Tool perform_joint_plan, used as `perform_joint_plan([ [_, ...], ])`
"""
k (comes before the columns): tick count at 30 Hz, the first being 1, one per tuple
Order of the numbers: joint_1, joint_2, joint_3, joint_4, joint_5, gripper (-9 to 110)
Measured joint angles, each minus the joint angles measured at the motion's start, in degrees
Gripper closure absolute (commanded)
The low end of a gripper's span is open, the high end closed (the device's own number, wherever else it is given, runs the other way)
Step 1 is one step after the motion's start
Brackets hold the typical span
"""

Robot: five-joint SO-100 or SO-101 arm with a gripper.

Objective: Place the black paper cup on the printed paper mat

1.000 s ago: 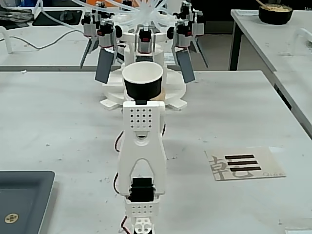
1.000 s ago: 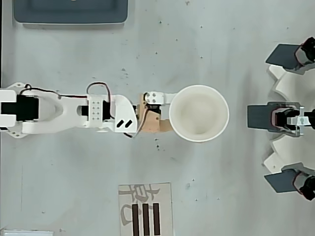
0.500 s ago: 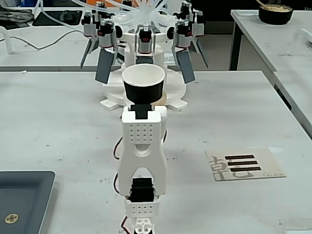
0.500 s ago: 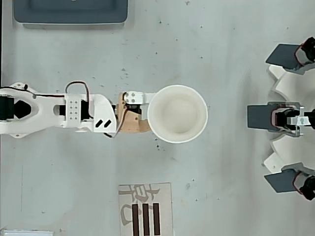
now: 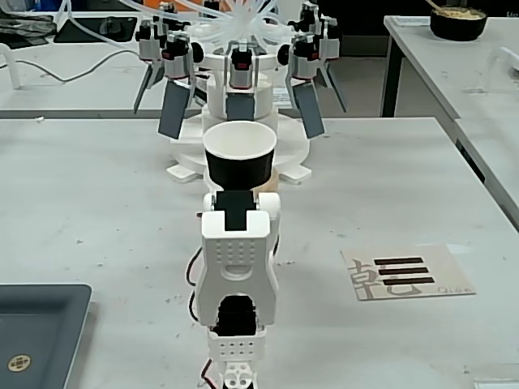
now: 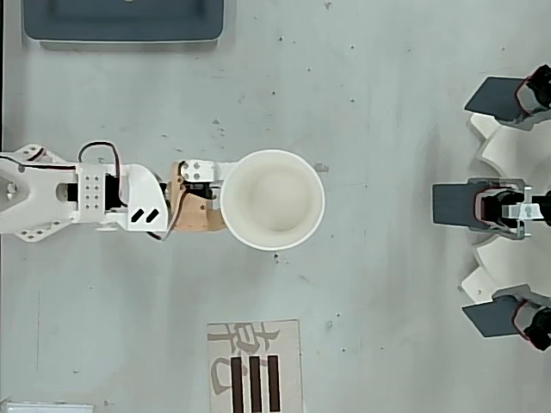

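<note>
The arm (image 5: 237,279) fills the near bench edge in the fixed view. Its gripper (image 6: 225,198) pinches the cup (image 5: 239,156) upright above mid-bench. The mat (image 5: 408,273) lies apart near the right edge. This looks like the carry step; next calls for swinging right and lowering onto the mat.

Fixed view behind arm (image 5: 239,267); overhead straight down; both share mat (image 6: 256,366).
</note>
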Motion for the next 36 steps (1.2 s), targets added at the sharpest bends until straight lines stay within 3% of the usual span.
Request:
perform_joint_plan([
  [17, 2.46, 8.0, 7.91, -3.34, 0.0, 94],
  [36, 20.48, 5.01, 8.44, -6.77, 1.05, 93],
])
